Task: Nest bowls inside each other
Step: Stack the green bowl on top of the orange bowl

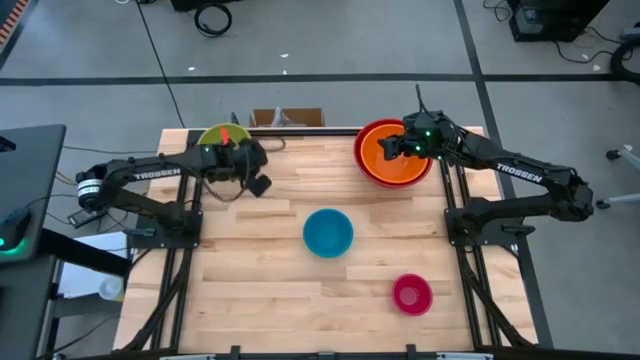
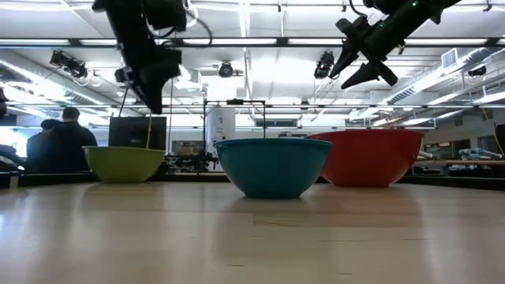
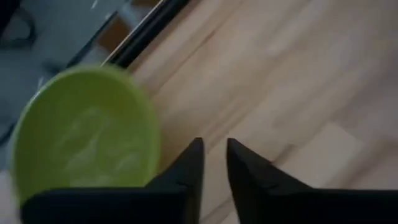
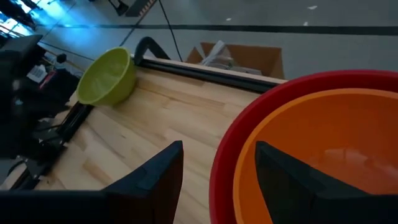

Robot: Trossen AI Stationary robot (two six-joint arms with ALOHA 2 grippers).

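A green bowl (image 1: 218,137) stands at the table's far left. My left gripper (image 3: 214,149) hangs above the table just to the right of it, open by a narrow gap, with nothing between its fingers. An orange bowl (image 1: 395,155) sits nested in a red bowl (image 1: 366,165) at the far right. My right gripper (image 4: 217,155) hovers open well above them. A blue bowl (image 1: 328,232) stands mid-table and a small pink bowl (image 1: 412,294) near the front right.
A cardboard box (image 1: 288,118) sits just past the table's far edge. Bare wood lies between the green and blue bowls and along the near left. People (image 2: 63,142) stand in the room beyond the table.
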